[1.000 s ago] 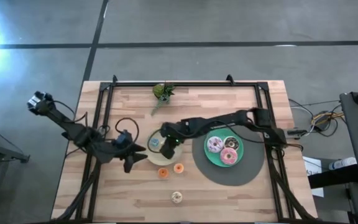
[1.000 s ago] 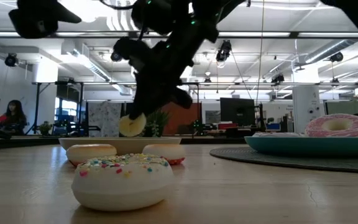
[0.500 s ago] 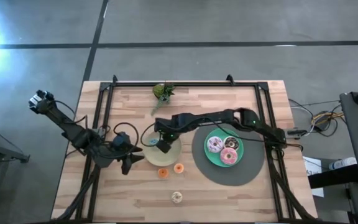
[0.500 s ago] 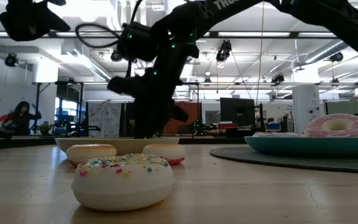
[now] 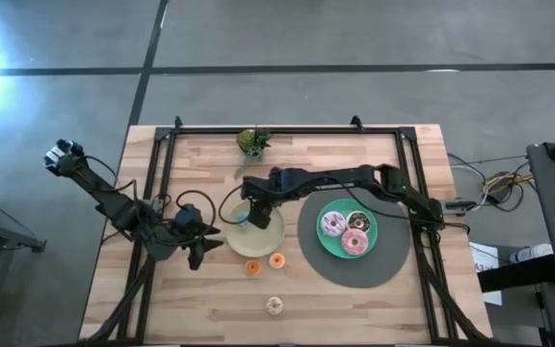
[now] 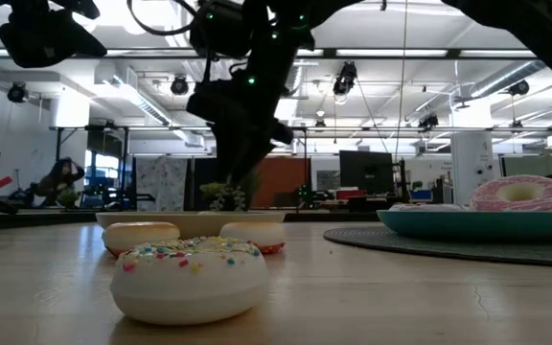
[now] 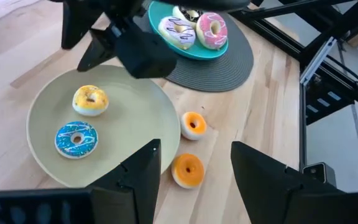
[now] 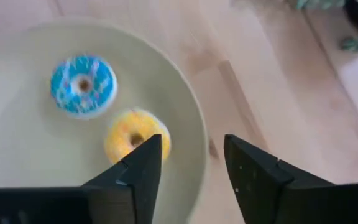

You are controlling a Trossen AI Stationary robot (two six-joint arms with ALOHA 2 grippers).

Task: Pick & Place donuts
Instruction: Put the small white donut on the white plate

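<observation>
High view: the right arm point(image 5: 326, 180) covers part of the beige plate point(image 5: 268, 234), hiding the yellow donut and part of the blue one on it. Low view: the teal plate point(image 6: 487, 223) and pink donut point(image 6: 525, 193) are cut by the edge. Right wrist view: the yellow donut point(image 8: 124, 137) is blurred and partly behind a finger point(image 8: 143, 163).

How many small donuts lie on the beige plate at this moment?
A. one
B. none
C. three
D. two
D: the left wrist view shows a yellow donut and a blue donut lying apart on the beige plate, while two orange ones sit on the table beside it.
</observation>
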